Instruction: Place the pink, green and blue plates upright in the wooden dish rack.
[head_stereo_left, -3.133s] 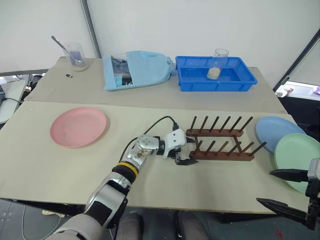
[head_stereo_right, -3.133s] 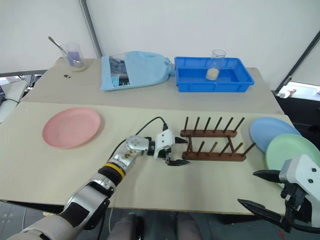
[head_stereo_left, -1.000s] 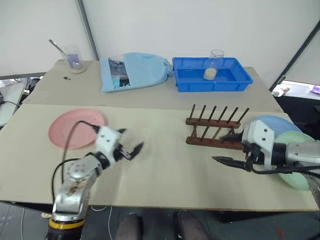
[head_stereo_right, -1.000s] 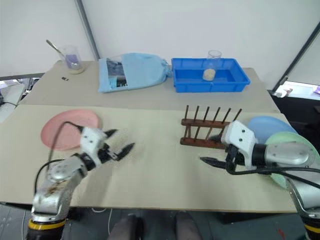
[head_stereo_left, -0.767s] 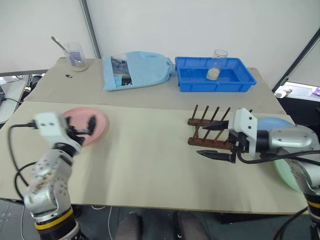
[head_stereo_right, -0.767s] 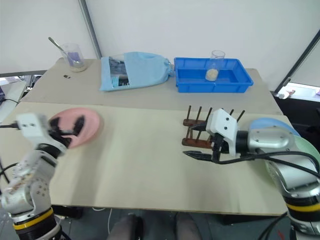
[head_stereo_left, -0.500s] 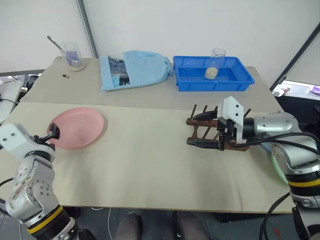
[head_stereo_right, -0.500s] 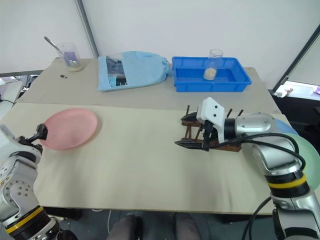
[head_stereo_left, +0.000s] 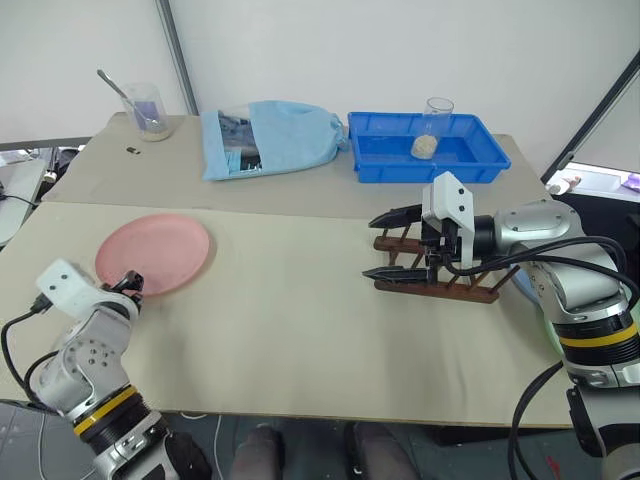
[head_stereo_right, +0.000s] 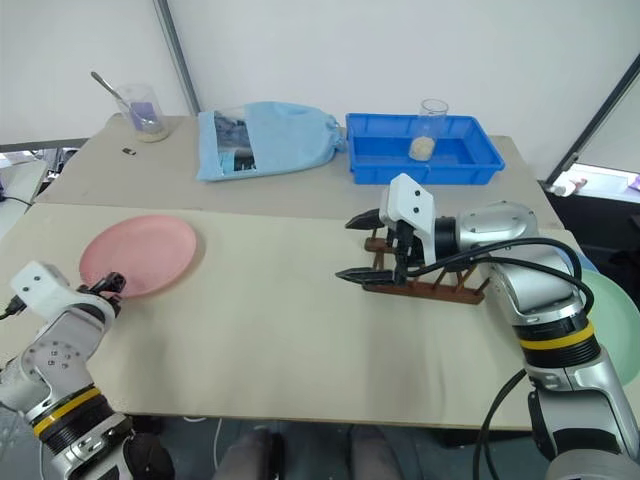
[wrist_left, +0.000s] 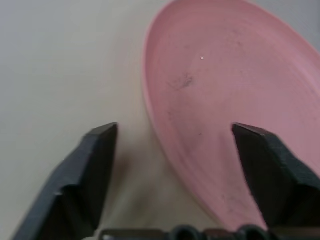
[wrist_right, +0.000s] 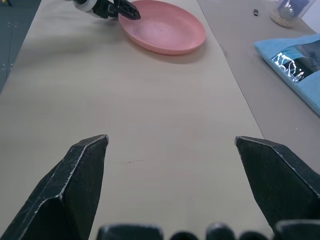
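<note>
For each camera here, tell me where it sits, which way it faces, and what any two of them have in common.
Left eye view: on the head, looking forward and down over the beige table; both arms show, right gripper open beside the dark-brown wooden dish rack.
Right eye view: same head camera's other eye, same scene.
Left wrist view: along the left gripper, open at the round salmon-pink plastic plate's rim.
Right wrist view: along the right gripper's fingers, across the table.
Shared: all four show the pink plate.
</note>
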